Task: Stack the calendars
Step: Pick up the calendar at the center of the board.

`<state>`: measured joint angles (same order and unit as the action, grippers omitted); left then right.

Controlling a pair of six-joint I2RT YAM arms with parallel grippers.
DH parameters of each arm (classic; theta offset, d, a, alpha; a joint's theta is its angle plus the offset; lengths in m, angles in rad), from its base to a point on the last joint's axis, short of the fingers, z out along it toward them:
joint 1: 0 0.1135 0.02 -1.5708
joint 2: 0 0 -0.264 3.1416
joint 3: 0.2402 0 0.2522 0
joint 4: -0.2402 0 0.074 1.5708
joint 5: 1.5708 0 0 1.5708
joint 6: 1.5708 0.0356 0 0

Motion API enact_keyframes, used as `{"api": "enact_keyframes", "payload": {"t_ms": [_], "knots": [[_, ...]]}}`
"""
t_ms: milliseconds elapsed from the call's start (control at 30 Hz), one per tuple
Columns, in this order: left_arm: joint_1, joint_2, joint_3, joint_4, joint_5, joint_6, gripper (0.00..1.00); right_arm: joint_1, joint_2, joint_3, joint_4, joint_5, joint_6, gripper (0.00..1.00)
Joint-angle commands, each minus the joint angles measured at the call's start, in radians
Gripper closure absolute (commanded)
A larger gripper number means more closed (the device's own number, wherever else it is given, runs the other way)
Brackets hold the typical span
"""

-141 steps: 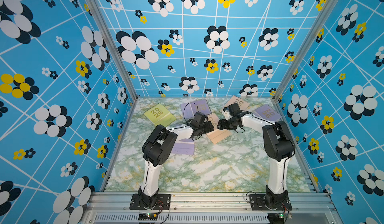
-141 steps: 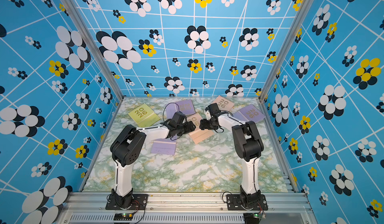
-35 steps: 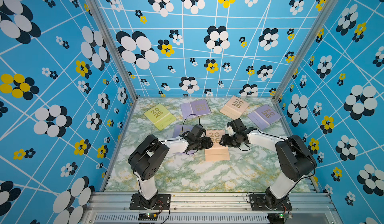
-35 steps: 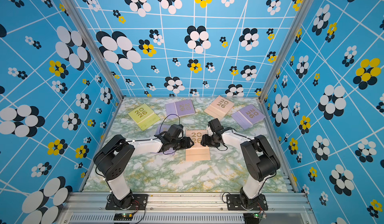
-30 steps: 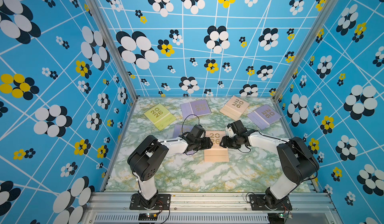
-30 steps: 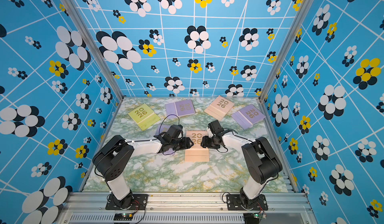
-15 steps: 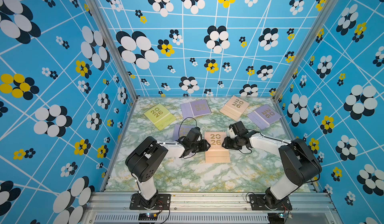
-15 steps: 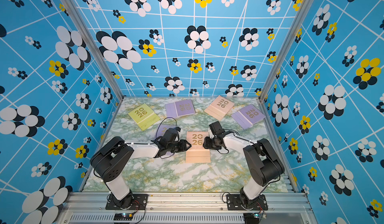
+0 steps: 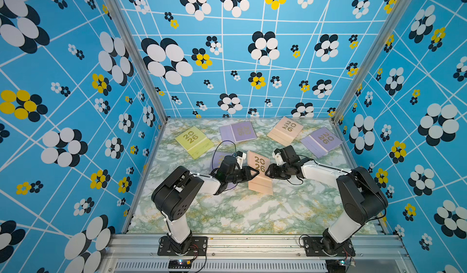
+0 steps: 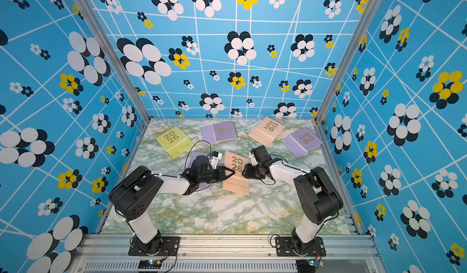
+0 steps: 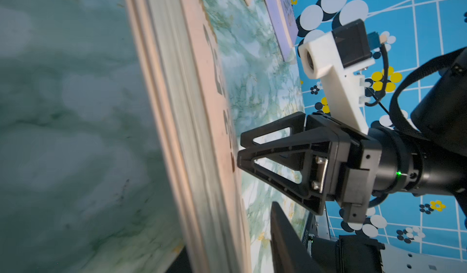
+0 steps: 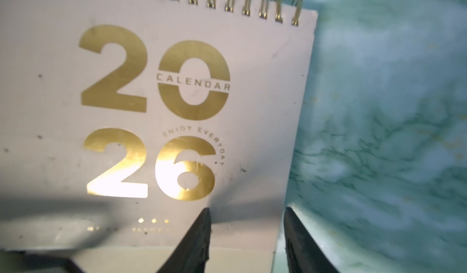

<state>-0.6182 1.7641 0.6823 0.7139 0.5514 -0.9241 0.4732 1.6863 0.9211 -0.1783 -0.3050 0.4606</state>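
A peach calendar (image 9: 259, 175) with gold "2026" lies mid-table, and both grippers are at it. My left gripper (image 9: 255, 174) straddles its left edge (image 11: 177, 132); one finger (image 11: 280, 233) stands off the cover by a gap, but it is closing. My right gripper (image 9: 268, 173) is open at the right edge, with one finger (image 12: 199, 233) over the cover (image 12: 151, 107) and the other just past the edge. A lilac calendar (image 9: 218, 156) lies partly hidden under my left wrist. At the back lie a yellow-green calendar (image 9: 193, 140), two lilac calendars (image 9: 238, 131) (image 9: 321, 140) and a peach one (image 9: 285, 130).
Patterned blue walls and metal posts (image 9: 353, 69) enclose the marble table (image 9: 240, 213) on three sides. The two arm bases stand on the front rail (image 9: 252, 241). A black cable (image 9: 225, 142) loops above my left wrist.
Since the earliest frames both arms brought the peach calendar a little nearer to me. Over the last second its left edge has risen, so it now tilts, and the left jaws have narrowed around its edge.
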Motion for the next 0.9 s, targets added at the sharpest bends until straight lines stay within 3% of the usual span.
{"api": "enact_keyframes", "payload": {"t_ms": [0,67,300,500,700,867], "knots": [[-0.022,0.002,0.044,0.067,0.094,0.022,0.7,0.024,0.029,0.019,0.021,-0.057,-0.017,0.52],[-0.021,-0.001,0.049,0.042,0.093,0.033,0.8,0.024,0.03,0.021,0.018,-0.053,-0.02,0.52],[-0.015,-0.025,0.059,-0.033,0.076,0.071,0.99,0.018,0.02,0.021,0.006,-0.041,-0.03,0.51],[0.026,-0.059,0.043,-0.008,0.1,0.058,1.0,-0.021,-0.047,-0.017,0.003,-0.041,-0.03,0.49],[0.115,-0.07,0.004,0.286,0.253,-0.097,1.0,-0.117,-0.188,-0.121,0.09,-0.161,-0.02,0.45],[0.145,0.028,0.0,0.636,0.325,-0.316,1.0,-0.142,-0.299,-0.185,0.194,-0.29,-0.031,0.4]]}}
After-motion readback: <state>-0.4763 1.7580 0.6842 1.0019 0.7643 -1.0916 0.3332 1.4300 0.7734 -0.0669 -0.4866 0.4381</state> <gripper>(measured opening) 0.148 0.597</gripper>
